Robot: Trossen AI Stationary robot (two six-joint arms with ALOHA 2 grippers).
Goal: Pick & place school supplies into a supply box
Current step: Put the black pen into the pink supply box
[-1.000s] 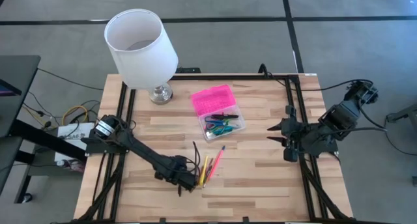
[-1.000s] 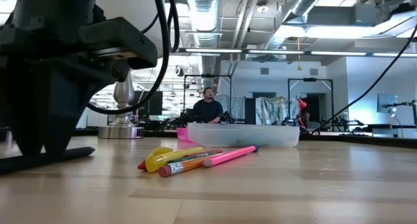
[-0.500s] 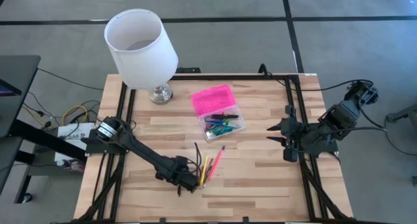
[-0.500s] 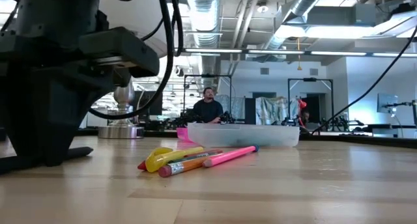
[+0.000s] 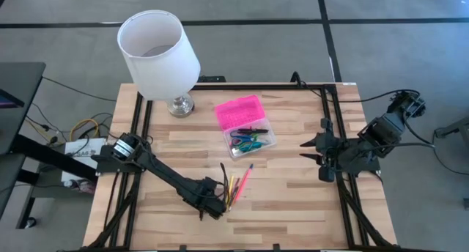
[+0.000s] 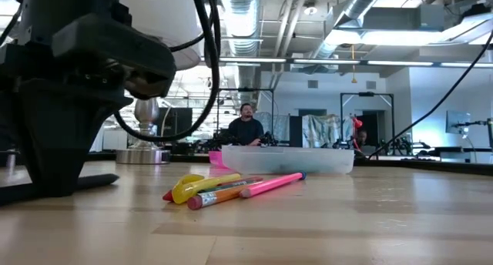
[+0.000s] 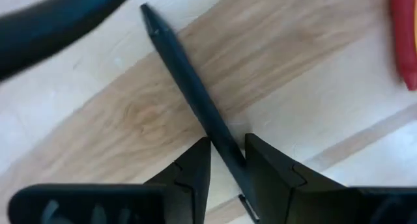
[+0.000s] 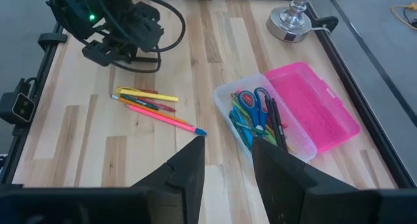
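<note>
Left pincer straddling black pen on worktop.
Its fingers are sitting partly open, either side of the pen; firm grip cannot be confirmed. Supply box is lying open at 1 o'clock from this pincer. Right pincer is hovering open at 3 o'clock, holding nothing.

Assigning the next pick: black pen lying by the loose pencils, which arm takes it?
Left. The left gripper is already down at the table with the black pen between its fingers. The right gripper hangs open near the table's right edge, beyond the supply box.
</note>
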